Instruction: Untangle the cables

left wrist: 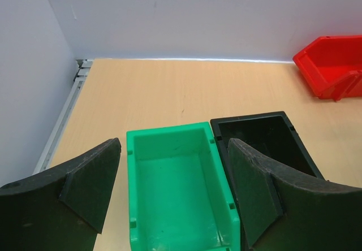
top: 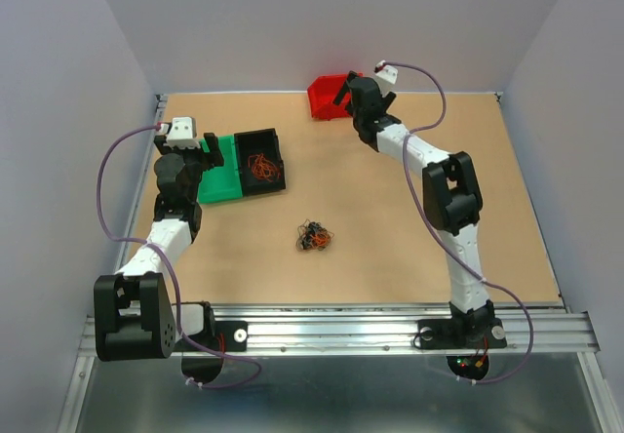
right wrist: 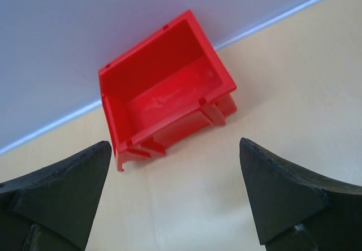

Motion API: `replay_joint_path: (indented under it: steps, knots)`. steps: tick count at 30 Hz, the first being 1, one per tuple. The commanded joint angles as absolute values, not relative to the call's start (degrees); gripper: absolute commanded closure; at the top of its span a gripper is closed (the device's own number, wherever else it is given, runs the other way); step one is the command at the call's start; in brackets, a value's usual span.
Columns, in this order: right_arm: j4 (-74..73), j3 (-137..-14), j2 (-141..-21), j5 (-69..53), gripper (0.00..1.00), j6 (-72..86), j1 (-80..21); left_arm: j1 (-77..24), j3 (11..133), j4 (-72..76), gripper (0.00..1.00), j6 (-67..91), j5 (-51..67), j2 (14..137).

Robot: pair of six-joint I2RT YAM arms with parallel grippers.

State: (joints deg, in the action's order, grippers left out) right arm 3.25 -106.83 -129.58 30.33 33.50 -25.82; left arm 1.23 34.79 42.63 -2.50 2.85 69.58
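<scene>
The black bin (top: 263,188) holds loose orange strands (top: 261,167). The green bin (top: 222,184) adjoins its left side. The red bin (top: 324,99) stands at the far edge. The knotted cables (top: 313,237) lie mid-table (top: 370,257), apart from all bins. The left gripper (left wrist: 172,146) and right gripper (right wrist: 174,145) are both spread wide, gripping nothing. In the left wrist view a finger (left wrist: 257,189) cuts off the black bin's near end.
</scene>
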Motion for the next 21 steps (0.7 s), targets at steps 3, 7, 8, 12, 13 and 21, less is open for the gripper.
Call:
replay_joint_path:
  steps: [3, 7, 8, 12, 13, 21]
  knots:
    - [5.4, -115.7, -133.8, 37.4, 0.00, 35.5, -24.4, 1.5, 35.6, 46.5, 0.12, -3.2, 3.7, 67.5]
    - [5.2, -118.6, -136.5, 36.5, 0.00, 36.0, -22.4, 1.5, 35.6, 46.5, 0.12, -3.2, 3.7, 67.7]
    - [5.2, -119.2, -137.5, 36.6, 0.00, 35.0, -22.0, 1.5, 35.6, 46.6, 0.12, -3.2, 3.8, 67.8]
    - [5.2, -123.0, -140.2, 36.9, 0.00, 31.8, -21.2, 1.5, 35.6, 46.5, 0.12, -3.2, 4.1, 67.9]
    - [5.2, -123.7, -140.9, 36.6, 0.00, 31.5, -20.7, 1.5, 35.7, 46.6, 0.12, -3.2, 4.1, 68.0]
    - [5.2, -130.3, -146.7, 34.9, 0.00, 29.9, -19.3, 1.5, 35.7, 46.6, 0.12, -3.2, 4.3, 68.0]
